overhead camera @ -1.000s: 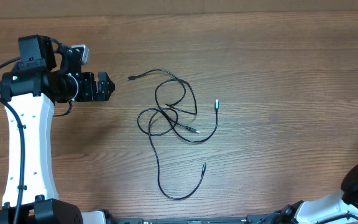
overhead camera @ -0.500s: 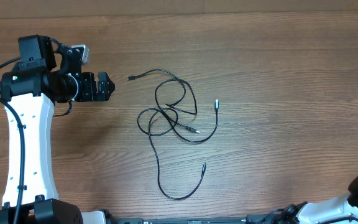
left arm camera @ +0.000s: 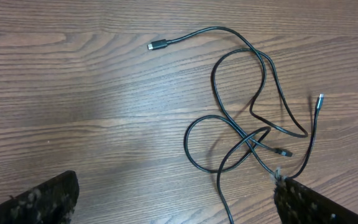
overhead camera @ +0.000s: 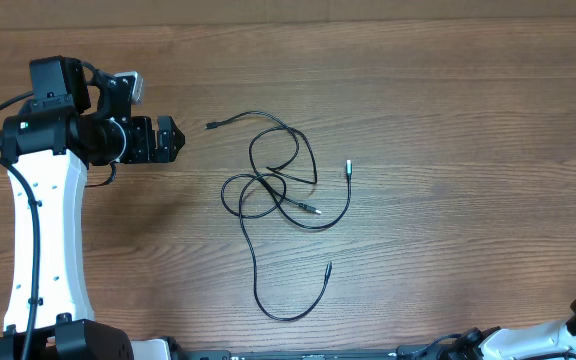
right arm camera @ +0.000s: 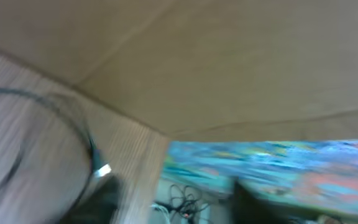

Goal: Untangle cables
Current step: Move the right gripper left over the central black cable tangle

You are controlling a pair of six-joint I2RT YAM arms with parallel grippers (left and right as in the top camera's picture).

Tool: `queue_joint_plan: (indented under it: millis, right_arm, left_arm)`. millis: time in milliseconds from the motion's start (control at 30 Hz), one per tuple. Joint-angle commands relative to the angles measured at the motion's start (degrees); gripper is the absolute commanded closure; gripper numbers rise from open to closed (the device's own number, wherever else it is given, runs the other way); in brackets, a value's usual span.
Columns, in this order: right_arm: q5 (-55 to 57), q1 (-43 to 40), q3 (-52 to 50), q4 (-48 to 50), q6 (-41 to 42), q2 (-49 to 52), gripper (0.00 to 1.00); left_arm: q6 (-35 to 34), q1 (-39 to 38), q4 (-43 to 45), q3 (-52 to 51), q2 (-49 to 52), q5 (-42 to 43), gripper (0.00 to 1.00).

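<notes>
Cables [overhead camera: 266, 181] lie loosely tangled in the middle of the wooden table [overhead camera: 448, 120], well apart from the left gripper [overhead camera: 175, 139], whose fingers [left arm camera: 36, 200] are spread wide, grasping nothing. Right gripper's view is blurred; I can't tell its grip.

- Overhead: bright, even light; a faint soft shadow on the worktop [overhead camera: 158, 205].
- Left wrist: sharp, with a mild sheen.
- Right wrist: heavily smeared, probably motion blur.
</notes>
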Motion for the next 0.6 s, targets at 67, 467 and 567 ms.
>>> queue_joint_plan:
  millis: [67, 467, 567]
  right_arm:
    - [-11.61, 0.5, 1.4, -1.95, -0.11, -0.26, 0.31]
    - [-64.83, 6.01, 1.18, -6.93, 0.09, -0.26, 0.0]
    - [-78.34, 9.11, 0.79, -8.79, 0.09, -0.26, 0.0]
  left_arm:
    - [1.27, 0.15, 0.0, 0.92, -0.02, -0.13, 0.0]
    - [1.25, 0.15, 0.0, 0.92, -0.02, -0.13, 0.0]
    - [1.27, 0.15, 0.0, 0.92, -0.02, -0.13, 0.0]
